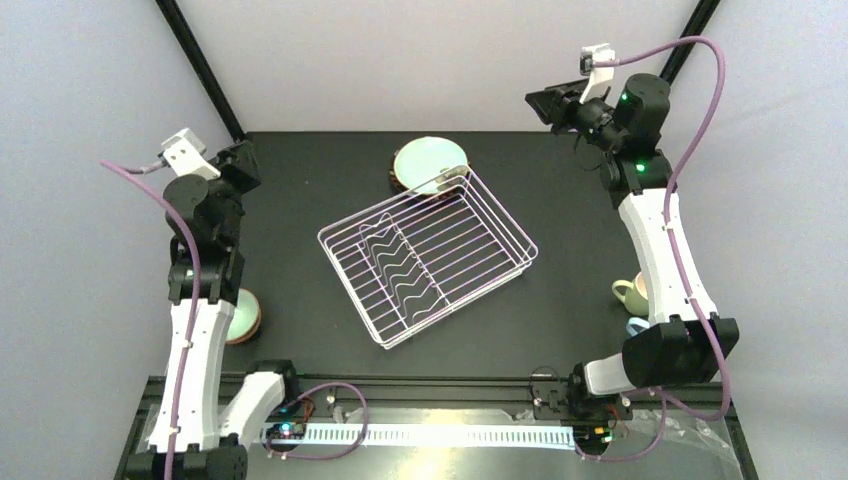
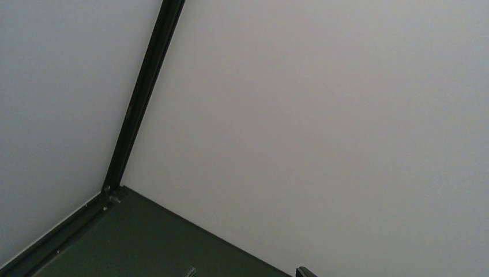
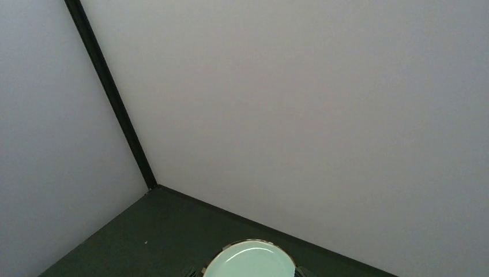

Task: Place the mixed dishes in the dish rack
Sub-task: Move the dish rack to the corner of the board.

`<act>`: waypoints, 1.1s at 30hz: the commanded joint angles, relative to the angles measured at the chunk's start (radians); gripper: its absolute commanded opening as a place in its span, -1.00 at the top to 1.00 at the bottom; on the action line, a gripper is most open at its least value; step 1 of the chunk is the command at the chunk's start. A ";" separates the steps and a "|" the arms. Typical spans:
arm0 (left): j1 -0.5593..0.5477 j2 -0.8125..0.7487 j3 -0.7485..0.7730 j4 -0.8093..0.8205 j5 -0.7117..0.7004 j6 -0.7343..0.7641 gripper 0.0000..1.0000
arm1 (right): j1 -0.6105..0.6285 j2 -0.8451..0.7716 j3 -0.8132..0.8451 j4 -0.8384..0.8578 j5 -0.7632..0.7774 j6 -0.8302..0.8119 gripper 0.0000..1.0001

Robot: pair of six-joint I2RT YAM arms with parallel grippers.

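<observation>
The white wire dish rack point(image 1: 428, 255) sits in the middle of the black table with nothing in it. A mint-green plate point(image 1: 430, 163) with a dark rim lies just behind its far corner and also shows in the right wrist view point(image 3: 249, 259). A small mint bowl point(image 1: 245, 315) lies at the left, partly hidden by the left arm. At the right stand a pale green mug point(image 1: 630, 293) and a light blue mug point(image 1: 637, 325), the latter mostly hidden. My left gripper point(image 1: 240, 165) is raised at the far left, open and holding nothing. My right gripper point(image 1: 545, 105) hangs high at the far right, open and holding nothing.
A reddish dish edge point(image 1: 393, 178) peeks out from under the plate's left side. Grey walls and black corner posts point(image 1: 200, 65) close in the table at the back. In the left wrist view only the wall and a table corner point(image 2: 109, 193) show.
</observation>
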 commanded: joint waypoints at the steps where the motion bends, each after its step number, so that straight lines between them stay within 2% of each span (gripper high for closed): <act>1: 0.004 0.075 0.078 -0.063 0.012 -0.065 -0.98 | 0.008 0.019 0.004 0.036 -0.018 -0.004 -0.96; 4: 0.005 0.138 0.136 -0.112 0.017 -0.091 -0.98 | 0.005 0.092 0.004 0.024 0.030 0.135 -0.96; 7: 0.005 0.218 0.206 -0.192 0.049 -0.092 -0.98 | 0.005 0.168 0.014 0.058 -0.102 0.171 -0.96; 9: 0.003 0.268 0.258 -0.273 0.064 -0.099 -0.98 | 0.006 0.227 0.052 0.023 -0.124 0.166 -0.83; 11: 0.004 0.307 0.292 -0.343 0.087 -0.107 -0.98 | 0.006 0.299 0.124 -0.081 -0.120 0.123 -0.64; 13: 0.004 0.327 0.293 -0.380 0.113 -0.116 -0.98 | 0.017 0.364 0.180 -0.179 -0.055 0.077 -0.55; 18: 0.003 0.362 0.250 -0.420 0.171 -0.135 -0.98 | 0.091 0.451 0.277 -0.348 0.149 -0.051 -0.54; 23: 0.003 0.411 0.243 -0.481 0.212 -0.110 -0.98 | 0.138 0.495 0.287 -0.414 0.224 -0.095 -0.45; 33: 0.001 0.455 0.223 -0.543 0.270 -0.075 -0.98 | 0.223 0.479 0.190 -0.448 0.331 -0.144 -0.45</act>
